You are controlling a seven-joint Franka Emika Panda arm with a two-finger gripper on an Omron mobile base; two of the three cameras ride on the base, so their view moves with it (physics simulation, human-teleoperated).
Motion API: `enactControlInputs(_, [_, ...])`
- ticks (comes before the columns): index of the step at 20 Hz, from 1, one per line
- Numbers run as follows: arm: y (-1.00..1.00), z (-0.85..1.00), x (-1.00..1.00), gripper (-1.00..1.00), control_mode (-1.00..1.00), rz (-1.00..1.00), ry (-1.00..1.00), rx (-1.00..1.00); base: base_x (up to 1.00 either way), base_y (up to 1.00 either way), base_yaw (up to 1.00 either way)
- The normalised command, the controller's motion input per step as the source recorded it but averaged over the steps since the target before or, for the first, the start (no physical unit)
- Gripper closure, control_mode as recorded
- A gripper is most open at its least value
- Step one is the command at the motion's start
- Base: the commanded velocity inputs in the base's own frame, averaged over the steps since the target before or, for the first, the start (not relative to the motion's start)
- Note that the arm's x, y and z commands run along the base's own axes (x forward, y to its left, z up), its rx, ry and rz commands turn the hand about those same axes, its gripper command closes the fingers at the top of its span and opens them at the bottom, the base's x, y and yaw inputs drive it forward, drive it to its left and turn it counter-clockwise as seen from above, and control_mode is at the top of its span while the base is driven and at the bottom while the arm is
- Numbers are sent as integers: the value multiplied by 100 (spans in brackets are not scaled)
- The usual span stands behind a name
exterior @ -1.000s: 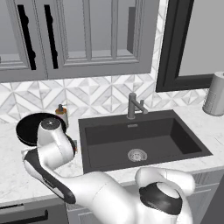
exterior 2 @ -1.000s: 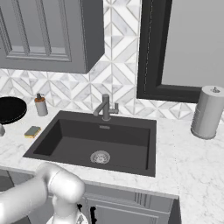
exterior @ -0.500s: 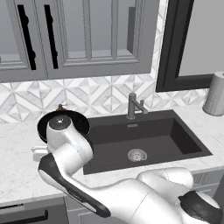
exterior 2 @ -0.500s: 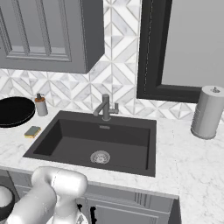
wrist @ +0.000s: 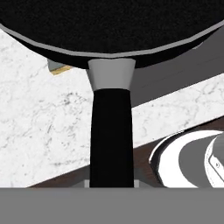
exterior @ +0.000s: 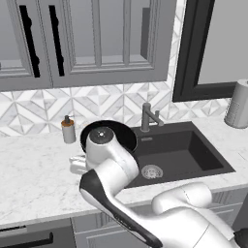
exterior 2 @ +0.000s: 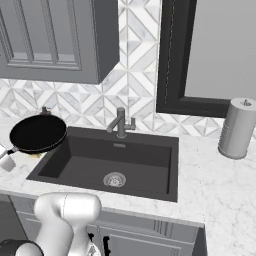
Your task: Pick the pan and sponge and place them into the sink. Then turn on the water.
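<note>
One pan (exterior 2: pixel 38 133) hangs in the air over the left rim of the sink (exterior 2: pixel 150 172), its handle (wrist: pixel 111 135) pinched between the gripper's (wrist: pixel 111 181) fingers. Just beyond the pan's edge, a corner of the sponge (wrist: pixel 59 68) peeks out on the counter (exterior: pixel 34 174) left of the sink, near the soap dispenser (exterior: pixel 68 130).

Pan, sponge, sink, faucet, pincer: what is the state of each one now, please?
pan: lifted, held by its handle, at the sink's left edge
sponge: on the counter, mostly hidden under the pan
sink: empty
faucet: off
pincer: shut on the pan handle
</note>
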Motion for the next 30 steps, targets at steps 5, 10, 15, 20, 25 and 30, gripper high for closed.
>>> enactControlInputs(5, [-64, 11, 15, 100, -100, -13, 14, 2, 0, 0, 0])
enactControlInputs(10, [-51, 1, 44, 100, -100, -6, 23, 2, 0, 0, 0])
enactControlInputs(15, [-25, 0, 47, 100, -100, -15, 18, 0, 0, 0, 0])
enactControlInputs(20, [-14, -5, 52, 100, -100, -20, 12, -2, 0, 0, 0])
enactControlInputs(25, [-16, -30, 51, 100, -100, -21, 8, 0, 0, 0, 0])
enactControlInputs(30, [-13, -44, 45, 100, -100, -15, 5, 0, 0, 0, 0])
